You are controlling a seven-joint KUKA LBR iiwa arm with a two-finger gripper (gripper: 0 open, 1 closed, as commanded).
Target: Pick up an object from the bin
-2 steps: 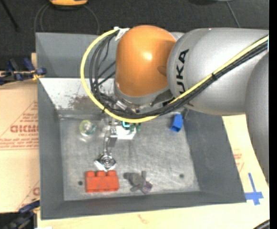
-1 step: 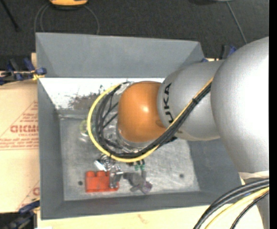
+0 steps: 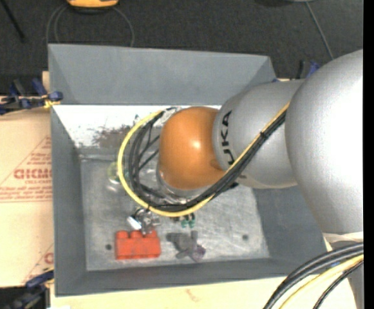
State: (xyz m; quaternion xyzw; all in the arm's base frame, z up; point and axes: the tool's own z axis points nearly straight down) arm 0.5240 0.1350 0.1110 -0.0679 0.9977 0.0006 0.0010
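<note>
Where the gripper [image 3: 143,222] pokes out beneath the orange wrist cover [image 3: 188,148], right above the red block [image 3: 137,244] at the lower left of the bin floor, I cannot tell how far open it is or whether it grips anything. The silver arm [image 3: 270,140] bends in from the right, looped by cables [image 3: 130,152]. The grey bin [image 3: 64,205] also holds a grey-purple piece [image 3: 188,246] right of the block and a small green bit [image 3: 187,223].

Silver arm [image 3: 302,140] enters from right, bent down into bin [image 3: 67,224]. Orange wrist cover [image 3: 187,148] over bin's middle, yellow and black cables [image 3: 132,166] looped round it. Gripper [image 3: 145,223] below cover, low near front wall, left of centre.
</note>
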